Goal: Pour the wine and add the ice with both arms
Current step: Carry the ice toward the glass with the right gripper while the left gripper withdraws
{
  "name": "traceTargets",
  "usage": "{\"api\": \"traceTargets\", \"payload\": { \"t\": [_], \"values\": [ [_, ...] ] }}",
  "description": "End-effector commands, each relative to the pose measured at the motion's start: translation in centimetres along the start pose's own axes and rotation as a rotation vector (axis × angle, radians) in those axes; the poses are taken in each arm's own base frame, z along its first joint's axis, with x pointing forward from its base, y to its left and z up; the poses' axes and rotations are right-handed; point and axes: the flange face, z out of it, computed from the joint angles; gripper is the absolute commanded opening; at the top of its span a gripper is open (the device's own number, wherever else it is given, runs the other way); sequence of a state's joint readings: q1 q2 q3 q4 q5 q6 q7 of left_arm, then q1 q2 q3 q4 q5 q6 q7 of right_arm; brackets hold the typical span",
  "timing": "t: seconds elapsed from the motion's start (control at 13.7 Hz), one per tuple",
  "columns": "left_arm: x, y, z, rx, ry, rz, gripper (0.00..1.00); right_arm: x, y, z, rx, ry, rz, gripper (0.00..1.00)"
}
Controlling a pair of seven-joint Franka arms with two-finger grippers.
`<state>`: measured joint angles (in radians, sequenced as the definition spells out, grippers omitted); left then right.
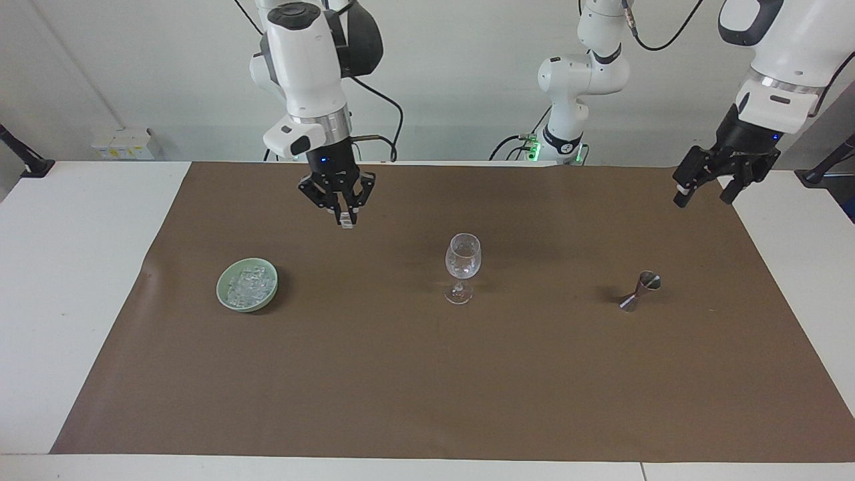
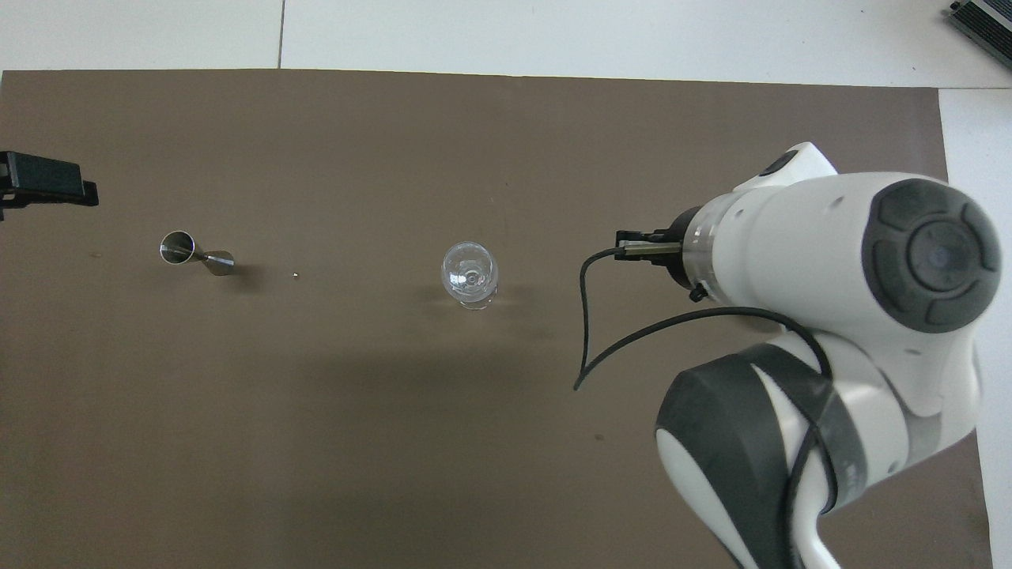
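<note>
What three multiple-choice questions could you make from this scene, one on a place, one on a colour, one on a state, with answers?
1. The ice bowl lies:
A) toward the right arm's end
B) toward the left arm's end
C) against the wine glass

2. The bowl is:
A) red
B) pale green
C) black

3. The right pincer is:
A) wide open
B) resting in the bowl
C) shut on an ice cube

Answers: 1 A, it lies toward the right arm's end of the brown mat. 2 B, its rim is pale green. 3 C, a small clear cube shows between the fingertips, up in the air.

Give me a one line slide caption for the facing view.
Right gripper carries an ice cube above the mat between ice bowl and wine glass; left gripper waits open.
</note>
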<state>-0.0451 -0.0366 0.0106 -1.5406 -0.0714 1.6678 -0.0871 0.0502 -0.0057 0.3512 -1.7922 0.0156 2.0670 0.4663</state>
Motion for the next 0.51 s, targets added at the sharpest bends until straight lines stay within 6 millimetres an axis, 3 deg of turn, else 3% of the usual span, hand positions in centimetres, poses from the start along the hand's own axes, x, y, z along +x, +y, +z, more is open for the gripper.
{"api": "traceTargets", "payload": {
  "t": [0.0, 0.07, 0.44],
  "values": [
    [-1.9, -0.1, -0.4, 0.037, -0.089, 0.096, 1.0, -0.1, -3.2, -0.2, 0.108, 0.038, 0.104, 0.0],
    [-2.2, -0.1, -0.3, 0.044, -0.107, 0.107, 1.0, -0.6, -5.0, 0.0, 0.14, 0.058, 0.101, 0.0],
    [-2.6, 0.9, -0.3, 0.046, -0.121, 0.124, 1.0, -1.9, -10.3, 2.9, 0.242, 0.09, 0.127, 0.0]
  ]
}}
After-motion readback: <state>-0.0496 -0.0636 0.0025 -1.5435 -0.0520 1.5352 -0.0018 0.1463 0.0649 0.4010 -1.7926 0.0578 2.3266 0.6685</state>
